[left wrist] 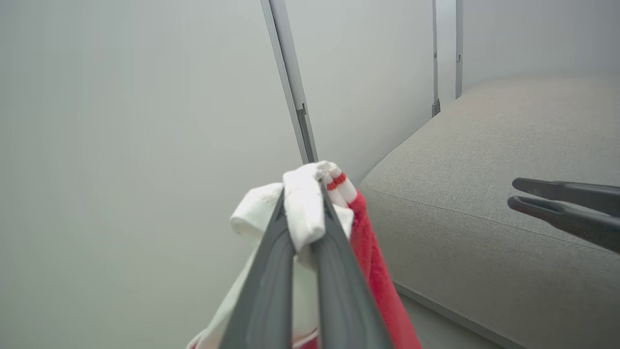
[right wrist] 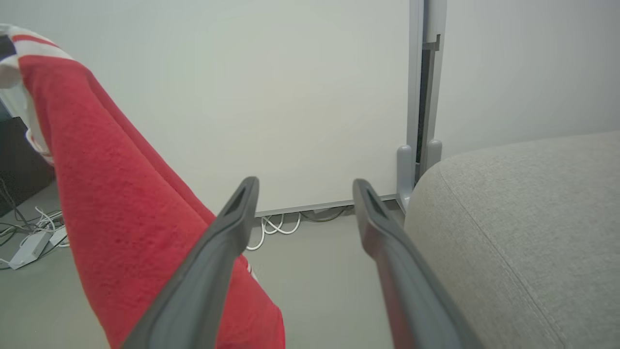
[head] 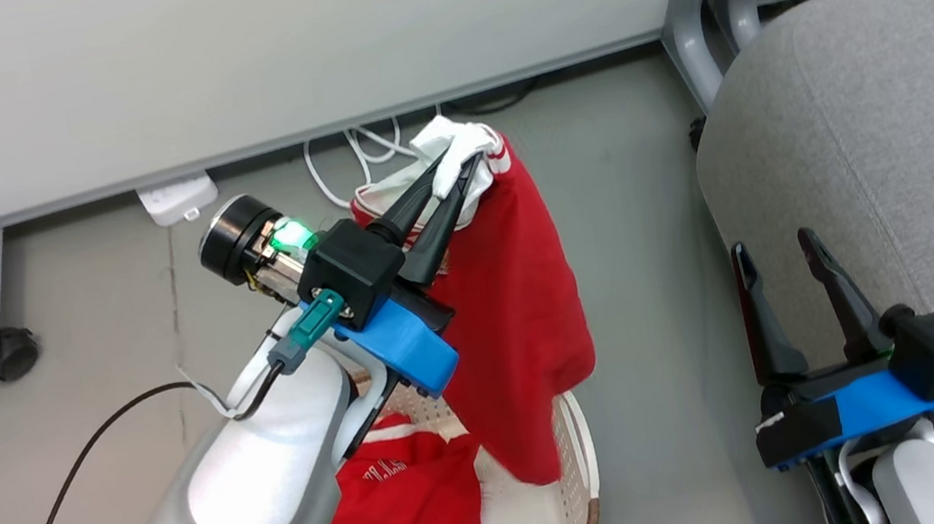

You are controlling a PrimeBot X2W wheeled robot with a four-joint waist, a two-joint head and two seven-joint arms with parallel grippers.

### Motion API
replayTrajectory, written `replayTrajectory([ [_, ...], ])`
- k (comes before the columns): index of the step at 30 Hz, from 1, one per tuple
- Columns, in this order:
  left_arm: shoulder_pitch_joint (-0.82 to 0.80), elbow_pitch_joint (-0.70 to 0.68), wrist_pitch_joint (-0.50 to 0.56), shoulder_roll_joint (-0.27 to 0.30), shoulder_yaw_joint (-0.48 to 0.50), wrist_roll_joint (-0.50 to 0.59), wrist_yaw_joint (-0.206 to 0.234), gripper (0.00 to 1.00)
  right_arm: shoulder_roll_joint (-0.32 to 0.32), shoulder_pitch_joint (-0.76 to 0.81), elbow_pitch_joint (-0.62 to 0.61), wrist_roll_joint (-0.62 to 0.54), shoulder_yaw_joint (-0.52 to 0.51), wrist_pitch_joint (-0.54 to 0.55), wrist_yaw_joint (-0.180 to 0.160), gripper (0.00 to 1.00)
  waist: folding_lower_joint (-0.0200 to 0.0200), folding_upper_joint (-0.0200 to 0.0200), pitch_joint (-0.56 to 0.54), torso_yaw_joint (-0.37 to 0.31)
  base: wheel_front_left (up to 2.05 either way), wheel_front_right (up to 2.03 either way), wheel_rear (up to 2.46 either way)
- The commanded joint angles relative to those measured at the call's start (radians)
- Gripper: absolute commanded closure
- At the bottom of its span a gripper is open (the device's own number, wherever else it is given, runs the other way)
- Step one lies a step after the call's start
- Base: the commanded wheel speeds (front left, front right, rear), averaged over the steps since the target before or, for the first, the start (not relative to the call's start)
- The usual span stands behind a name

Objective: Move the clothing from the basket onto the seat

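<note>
1. Two red garments are in play. The hanging garment (head: 521, 318) dangles at the centre of the head view, and its lower hem reaches down in front of the basket (head: 584, 456) at the bottom centre; whether it touches the rim I cannot tell. The lettered garment (head: 410, 507) lies crumpled inside that basket.
2. The left tool (head: 458, 167), upper centre of the head view, is pinched narrow on the hanging garment's white trim; the left wrist view shows that trim bunched between its fingers.
3. The right tool (head: 772, 242), lower right, stands wide and holds nothing; it sits just beside the seat's rounded edge.
4. The seat (head: 872, 150) takes up the right side of the head view; neither garment has reached it.
5. The step in hand looks like the carry of the first garment. The next move calls for the right tool to swing toward frame left and close on the hanging garment; then the left tool opens to hand it over. The lettered garment is left to fetch.
</note>
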Motion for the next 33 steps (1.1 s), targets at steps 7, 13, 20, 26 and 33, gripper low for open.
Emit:
replayTrajectory([
  [7,-0.011,0.004,-0.003,-0.019,0.009,0.001,-0.007,1.00,-0.002,0.058,0.014,0.005,0.012,0.000,0.000,0.00,0.0001,0.0000,-0.086,0.004,0.00,0.00,0.00],
  [13,-0.005,0.008,-0.003,-0.029,0.011,-0.003,-0.010,1.00,-0.002,0.084,0.018,-0.001,0.013,0.000,0.000,0.00,0.0001,0.0000,-0.121,0.005,0.00,0.00,0.00],
  [20,0.005,0.011,-0.003,-0.029,0.016,-0.004,-0.012,1.00,-0.002,0.091,0.016,-0.009,0.025,0.000,0.000,0.00,0.0001,0.0000,-0.134,0.007,0.00,0.00,0.00],
  [26,0.009,0.013,-0.003,-0.030,0.019,-0.002,-0.013,1.00,-0.002,0.078,0.000,-0.020,0.060,0.000,0.000,0.00,0.0001,0.0000,-0.137,0.011,0.00,0.00,0.00],
  [33,0.011,0.016,-0.003,-0.033,0.024,0.002,-0.013,1.00,-0.002,0.035,-0.025,-0.032,0.165,0.000,0.000,0.00,0.0001,0.0000,-0.137,0.014,0.00,0.00,0.00],
])
